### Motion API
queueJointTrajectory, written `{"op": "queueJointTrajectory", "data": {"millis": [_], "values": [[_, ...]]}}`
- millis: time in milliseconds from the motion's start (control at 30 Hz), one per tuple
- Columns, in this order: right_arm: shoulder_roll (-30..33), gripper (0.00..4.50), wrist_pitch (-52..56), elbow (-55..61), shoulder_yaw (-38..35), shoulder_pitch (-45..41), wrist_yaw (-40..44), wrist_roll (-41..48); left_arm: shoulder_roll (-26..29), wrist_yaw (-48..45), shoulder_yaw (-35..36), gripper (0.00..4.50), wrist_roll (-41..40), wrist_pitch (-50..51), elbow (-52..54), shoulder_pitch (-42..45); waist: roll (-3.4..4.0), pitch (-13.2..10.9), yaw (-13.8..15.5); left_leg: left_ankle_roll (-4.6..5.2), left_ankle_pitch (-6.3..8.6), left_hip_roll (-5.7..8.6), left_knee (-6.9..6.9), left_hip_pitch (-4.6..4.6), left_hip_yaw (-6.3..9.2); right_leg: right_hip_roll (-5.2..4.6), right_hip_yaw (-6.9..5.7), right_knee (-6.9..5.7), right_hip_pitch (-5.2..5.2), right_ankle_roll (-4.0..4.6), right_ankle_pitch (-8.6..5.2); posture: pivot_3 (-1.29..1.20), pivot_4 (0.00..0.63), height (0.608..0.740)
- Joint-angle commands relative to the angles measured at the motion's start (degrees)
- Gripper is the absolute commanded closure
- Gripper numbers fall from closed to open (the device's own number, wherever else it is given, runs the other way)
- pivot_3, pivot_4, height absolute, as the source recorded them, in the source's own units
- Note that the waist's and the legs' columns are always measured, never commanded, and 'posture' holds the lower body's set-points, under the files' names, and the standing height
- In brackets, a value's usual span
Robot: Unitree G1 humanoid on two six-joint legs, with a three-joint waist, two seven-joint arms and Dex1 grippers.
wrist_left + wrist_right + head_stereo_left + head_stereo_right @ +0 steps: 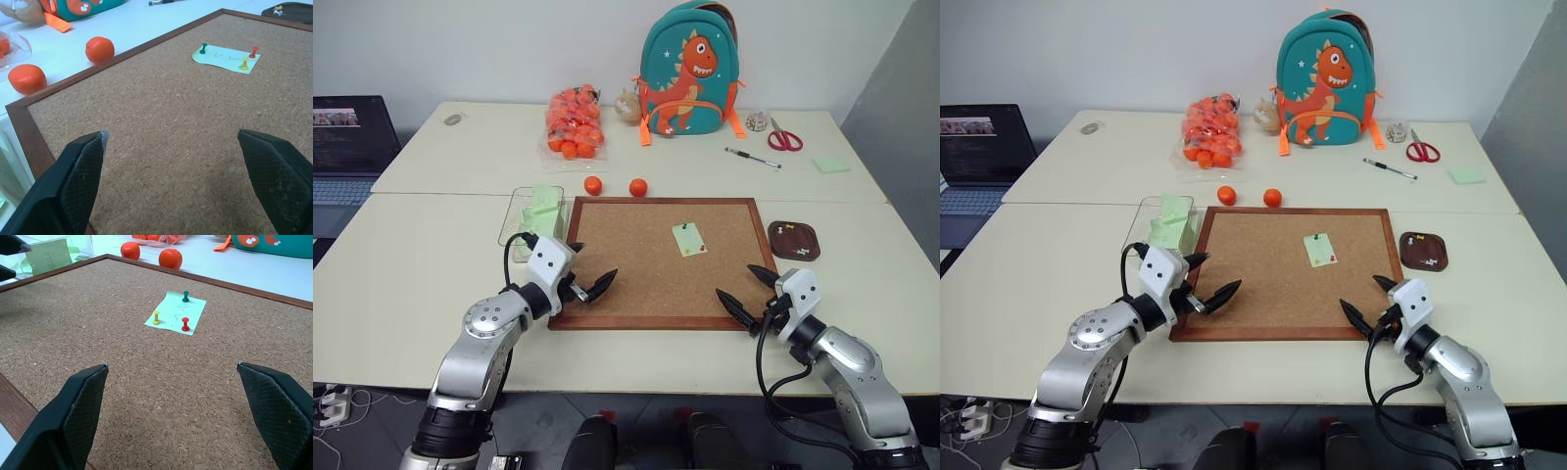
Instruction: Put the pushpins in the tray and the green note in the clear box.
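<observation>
While both of my two-fingered black grippers, left (588, 285) and right (747, 294), hang empty with jaws spread wide over the near edge of the grainy, wood-framed cork board (636, 284), I see the thin pale green square paper note (176, 312) ahead of them, right of the board's middle and nearer the right gripper. Three small plastic-headed pushpins (185, 324), green, yellow and red, pin it flat. Farther right sits the dark brown shallow tray (794, 240); far left, the transparent plastic box (530, 221).

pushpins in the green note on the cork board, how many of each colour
green pushpin: 1
yellow pushpin: 1
red pushpin: 1
total: 3, all stuck in the green note on the cork board
</observation>
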State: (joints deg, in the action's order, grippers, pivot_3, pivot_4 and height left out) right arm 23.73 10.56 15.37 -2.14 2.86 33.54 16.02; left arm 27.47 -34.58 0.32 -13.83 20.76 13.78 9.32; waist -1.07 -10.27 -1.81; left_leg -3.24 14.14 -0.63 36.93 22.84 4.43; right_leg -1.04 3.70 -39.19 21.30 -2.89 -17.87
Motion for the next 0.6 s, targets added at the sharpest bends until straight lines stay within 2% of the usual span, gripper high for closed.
{"op": "queueJointTrajectory", "data": {"millis": [33,333,600], "values": [[-0.3,0.0,-1.0,1.3,-0.8,-0.4,-0.3,0.5,-0.3,-0.9,0.8,0.04,-1.1,-2.6,1.4,0.5,0.0,0.0,0.0,0.0,0.0,0.0,0.0,0.0,0.0,0.0,0.0,0.0,0.0,0.0,0.0,0.0,0.15,0.74],[0.0,0.0,-0.5,1.7,-0.9,-0.7,0.0,0.8,-0.4,-0.5,1.1,0.04,-1.5,-1.6,1.5,1.0,0.0,0.0,0.0,0.0,0.0,0.0,0.0,0.0,0.0,0.0,0.0,0.0,0.0,0.0,0.0,0.0,0.15,0.74],[0.2,0.0,0.2,2.8,-1.2,-0.9,-0.1,1.1,0.5,-5.1,3.6,0.04,-7.6,0.1,-1.0,6.0,0.0,0.0,0.0,0.0,0.0,0.01,0.01,-0.01,-0.02,0.0,0.01,0.0,0.0,0.0,0.0,0.0,0.15,0.74]]}}
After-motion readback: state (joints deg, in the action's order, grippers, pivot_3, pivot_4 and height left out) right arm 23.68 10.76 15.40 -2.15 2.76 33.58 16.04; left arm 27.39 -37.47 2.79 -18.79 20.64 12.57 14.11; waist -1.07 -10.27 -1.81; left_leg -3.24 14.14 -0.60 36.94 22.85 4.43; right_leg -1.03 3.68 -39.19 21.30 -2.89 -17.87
